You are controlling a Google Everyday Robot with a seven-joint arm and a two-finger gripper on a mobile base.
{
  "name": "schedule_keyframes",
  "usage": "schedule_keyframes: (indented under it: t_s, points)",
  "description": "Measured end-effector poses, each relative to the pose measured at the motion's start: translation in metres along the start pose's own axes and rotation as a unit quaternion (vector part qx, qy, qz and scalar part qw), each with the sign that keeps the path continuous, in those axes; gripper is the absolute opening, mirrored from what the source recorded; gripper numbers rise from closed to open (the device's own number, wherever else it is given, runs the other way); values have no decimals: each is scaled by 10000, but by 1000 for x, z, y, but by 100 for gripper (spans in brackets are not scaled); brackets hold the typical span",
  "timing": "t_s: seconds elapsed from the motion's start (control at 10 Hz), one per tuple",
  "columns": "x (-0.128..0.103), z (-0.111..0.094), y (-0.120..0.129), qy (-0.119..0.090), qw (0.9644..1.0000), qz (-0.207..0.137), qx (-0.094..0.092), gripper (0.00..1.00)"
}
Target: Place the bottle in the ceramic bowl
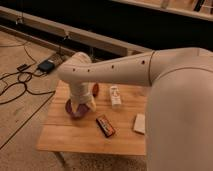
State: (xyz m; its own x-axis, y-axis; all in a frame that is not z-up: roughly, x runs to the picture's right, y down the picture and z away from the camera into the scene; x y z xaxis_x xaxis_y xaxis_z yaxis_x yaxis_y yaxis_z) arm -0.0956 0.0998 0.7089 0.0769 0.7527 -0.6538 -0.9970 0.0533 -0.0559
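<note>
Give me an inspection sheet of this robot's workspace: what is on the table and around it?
Surface: wooden table, standing on a speckled floor.
Job's things: white bottle lies on the table, to the picture's right of the dark purple ceramic bowl, not in it.
Clutter: reddish-brown oval object, dark snack packet, flat white square piece.
Grippers: gripper hangs over the bowl, hiding part of it, apart from the bottle.
Cables: black cables on the floor at the picture's left, near a small dark box.
Surroundings: dark wall with a pale ledge behind.
</note>
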Motion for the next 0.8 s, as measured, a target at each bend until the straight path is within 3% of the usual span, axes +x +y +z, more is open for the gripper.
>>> schedule_keyframes:
  t_s: [0.5,0.8]
  points:
    - [-47,26,-77,-260,9996,-82,77,65]
    - [-73,41,-116,-271,9994,-193,25,65]
